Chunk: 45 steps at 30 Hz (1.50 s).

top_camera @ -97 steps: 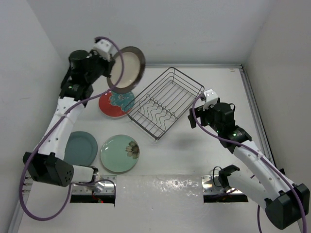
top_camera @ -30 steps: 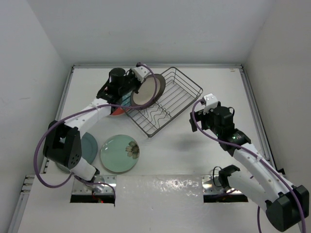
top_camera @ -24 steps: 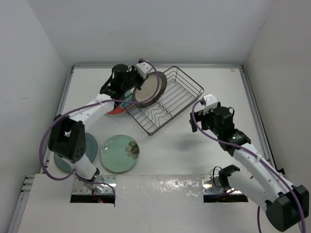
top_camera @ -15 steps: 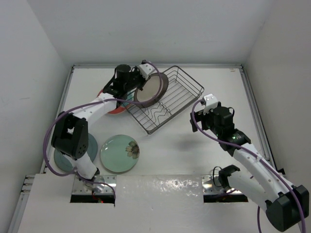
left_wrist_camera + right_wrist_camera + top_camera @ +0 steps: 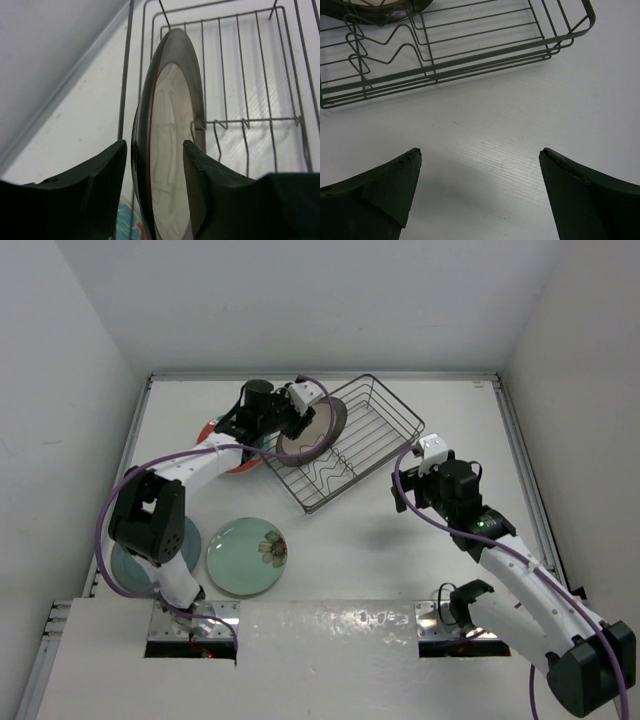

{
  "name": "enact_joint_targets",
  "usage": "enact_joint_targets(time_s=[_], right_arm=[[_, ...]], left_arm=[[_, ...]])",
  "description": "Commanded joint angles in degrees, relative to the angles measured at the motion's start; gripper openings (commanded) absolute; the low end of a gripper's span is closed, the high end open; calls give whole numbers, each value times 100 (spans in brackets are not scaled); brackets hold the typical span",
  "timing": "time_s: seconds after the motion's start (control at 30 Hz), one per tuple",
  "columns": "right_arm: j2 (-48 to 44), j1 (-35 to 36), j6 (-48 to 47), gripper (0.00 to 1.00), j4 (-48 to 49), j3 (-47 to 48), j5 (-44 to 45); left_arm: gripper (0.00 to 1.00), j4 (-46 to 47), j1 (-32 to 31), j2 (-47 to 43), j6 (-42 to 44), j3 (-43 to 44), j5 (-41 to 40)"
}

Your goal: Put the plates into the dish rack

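Cream-coloured and ringed with a dark brown rim, a round dinner plate [image 5: 306, 430] stands on edge at the left end of the rectangular dark wire dish rack [image 5: 365, 445], its lower rim down among the wavy floor wires. The left tool [image 5: 292, 420] straddles it. In the left wrist view, the two black fingers [image 5: 107, 165] are parted to either side of the plate [image 5: 170, 150], with a sliver of daylight at the plate's back, so the grip looks released. The right tool [image 5: 400, 492] hangs spread wide over bare white bench [image 5: 400, 570] just beside the rack's near edge [image 5: 470, 55], holding nothing.

About three seconds earlier the left arm held this plate high above the bench, left of the rack. A second ago the plate was tilted over the rack's left end with the fingers clamped on it. The right arm has not moved. The red-and-teal patterned plate [image 5: 238, 468] lies partly under the left arm, and the pale green plate with a brown flower [image 5: 247, 555] rests flat nearer the arm bases.
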Motion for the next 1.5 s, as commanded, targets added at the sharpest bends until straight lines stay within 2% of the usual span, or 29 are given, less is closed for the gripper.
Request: enact_joint_targets(time_s=[0.0,0.07,0.13,0.27,0.3,0.33,0.37,0.43,0.47,0.53,0.57,0.63,0.67,0.7,0.83,0.9,1.03,1.13,1.33,1.47], right_arm=[[27,33,-31,99,82,7,50],[79,42,-22,99,64,42,41],[115,33,-22,99,38,60,-11],[141,33,-22,99,29,77,-46],[141,33,-22,99,38,77,-47],[150,33,-22,99,38,86,-55],[150,33,-31,99,38,86,-64],[185,42,-31,99,20,104,-99],[194,33,-31,99,11,130,-125],[281,33,-40,99,-41,191,-134],[308,42,-31,99,-67,209,-143],[396,33,56,99,-103,279,-126],[413,33,100,99,-120,288,-169],[431,33,179,99,-86,297,-196],[545,33,346,99,-6,367,-214],[589,42,487,99,20,393,-83],[633,33,602,99,134,394,-73],[651,33,611,99,257,315,-143],[660,33,567,99,187,262,-152],[537,33,549,99,266,174,-213]], left_arm=[[47,-558,-62,66,-408,147,39],[49,-628,-62,84,-550,314,-111],[56,-839,-62,57,-647,473,-314],[74,-848,-62,-180,-699,578,-306],[76,-874,-62,-215,-787,614,-305],[84,-892,-62,-294,-848,657,-314],[87,-927,-62,-320,-927,788,-366],[89,-1085,-44,-452,-1112,965,-498],[93,-1120,-10,-505,-1243,1139,-647],[96,-1234,87,-689,-1428,1307,-779],[98,-1270,331,-742,-1586,1500,-815],[98,-1410,770,-856,-2183,1677,-527],[98,-1437,1295,-883,-2629,1782,-160],[97,-1472,1527,-901,-2772,1792,-86],[84,-1577,2275,-875,-2748,1345,-446],[83,-1717,2731,-717,-2800,1186,-236],[80,-1902,3609,257,-2888,1246,274],[81,-2253,3752,1249,-2687,1666,170],[82,-2342,3840,2113,-2861,2046,64],[78,-2193,4007,2377,-2879,1906,54]])
